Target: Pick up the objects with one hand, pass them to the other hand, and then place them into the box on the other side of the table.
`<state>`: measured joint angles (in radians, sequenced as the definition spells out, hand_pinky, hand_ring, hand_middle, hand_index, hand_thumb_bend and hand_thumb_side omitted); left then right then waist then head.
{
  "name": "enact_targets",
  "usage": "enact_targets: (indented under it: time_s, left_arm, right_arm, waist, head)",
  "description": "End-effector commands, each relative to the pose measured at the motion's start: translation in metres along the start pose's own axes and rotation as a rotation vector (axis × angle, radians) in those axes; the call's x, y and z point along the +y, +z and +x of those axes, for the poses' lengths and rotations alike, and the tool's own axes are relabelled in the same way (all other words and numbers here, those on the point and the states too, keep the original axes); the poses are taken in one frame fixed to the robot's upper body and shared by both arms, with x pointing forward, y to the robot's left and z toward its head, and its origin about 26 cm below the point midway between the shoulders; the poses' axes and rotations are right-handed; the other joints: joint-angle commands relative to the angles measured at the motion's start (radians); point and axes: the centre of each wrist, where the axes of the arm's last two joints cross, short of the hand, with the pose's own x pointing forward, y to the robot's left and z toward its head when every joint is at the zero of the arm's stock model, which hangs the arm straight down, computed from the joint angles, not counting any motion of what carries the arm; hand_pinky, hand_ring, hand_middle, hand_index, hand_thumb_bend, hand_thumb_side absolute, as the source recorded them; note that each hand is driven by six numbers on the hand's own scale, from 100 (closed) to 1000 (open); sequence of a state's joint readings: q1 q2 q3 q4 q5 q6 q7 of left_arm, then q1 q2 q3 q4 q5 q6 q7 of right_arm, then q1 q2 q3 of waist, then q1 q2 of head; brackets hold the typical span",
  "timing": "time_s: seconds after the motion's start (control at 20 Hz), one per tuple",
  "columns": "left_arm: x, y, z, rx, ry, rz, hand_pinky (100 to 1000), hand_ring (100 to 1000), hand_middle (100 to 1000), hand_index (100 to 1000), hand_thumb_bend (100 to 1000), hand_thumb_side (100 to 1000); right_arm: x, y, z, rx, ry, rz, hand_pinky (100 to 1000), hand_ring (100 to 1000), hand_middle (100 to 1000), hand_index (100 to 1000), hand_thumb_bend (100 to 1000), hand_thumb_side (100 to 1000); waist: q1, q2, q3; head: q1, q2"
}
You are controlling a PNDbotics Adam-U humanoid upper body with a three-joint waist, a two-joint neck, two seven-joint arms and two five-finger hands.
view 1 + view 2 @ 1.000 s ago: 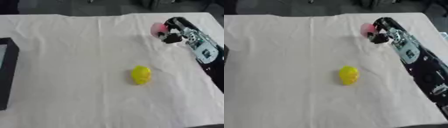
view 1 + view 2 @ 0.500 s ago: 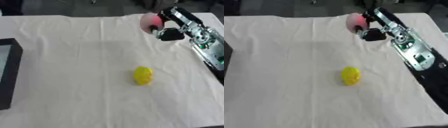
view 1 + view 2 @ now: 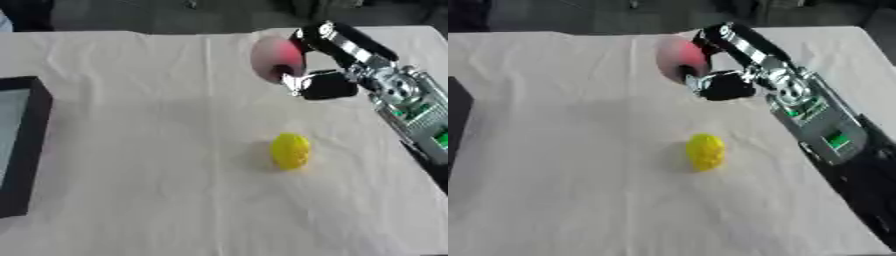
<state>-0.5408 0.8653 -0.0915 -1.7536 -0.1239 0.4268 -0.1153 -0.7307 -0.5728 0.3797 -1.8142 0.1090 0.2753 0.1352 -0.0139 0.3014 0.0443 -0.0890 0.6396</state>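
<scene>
Left eye view, right hand (image 3: 319, 75) gripping pink ball (image 3: 275, 57)

Both eyes look steeply down from the head onto the cloth-covered table (image 3: 131, 150), sharing its middle; the left eye catches more of the box (image 3: 22, 150) at the left edge.

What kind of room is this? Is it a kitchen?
Probably not a kitchen; it looks more like a robot test bench. A table under a wrinkled cream cloth holds just a yellow object and a black box at the left edge, while the robot's right hand holds a pink object.
</scene>
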Motion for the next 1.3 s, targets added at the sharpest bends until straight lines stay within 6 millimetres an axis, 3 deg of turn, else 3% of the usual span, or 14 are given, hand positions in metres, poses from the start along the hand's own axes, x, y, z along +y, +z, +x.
enact_targets:
  time_s: [0.05, 0.55, 1.3]
  left_arm:
    - [0.013, 0.004, 0.021, -0.077, -0.05, -0.028, 700, 709, 744, 818, 239, 610]
    - [0.003, 0.005, 0.058, -0.209, -0.101, -0.188, 705, 714, 744, 814, 249, 616]
    - [-0.015, 0.009, 0.095, -0.348, -0.208, -0.392, 716, 726, 752, 817, 248, 586]
  right_arm:
    - [0.004, -0.002, 0.016, -0.067, -0.006, 0.01, 827, 616, 292, 515, 100, 100]
    - [0.034, -0.017, 0.04, -0.174, -0.047, 0.089, 824, 609, 289, 513, 100, 100]
    - [0.067, -0.032, 0.057, -0.261, -0.04, 0.185, 826, 610, 291, 515, 100, 100]
  waist:
    - [0.005, -0.03, 0.001]
    - [0.01, -0.034, 0.001]
    - [0.012, -0.037, 0.011]
  head:
    - [0.006, 0.001]
    - [0.043, 0.015]
    - [0.048, 0.029]
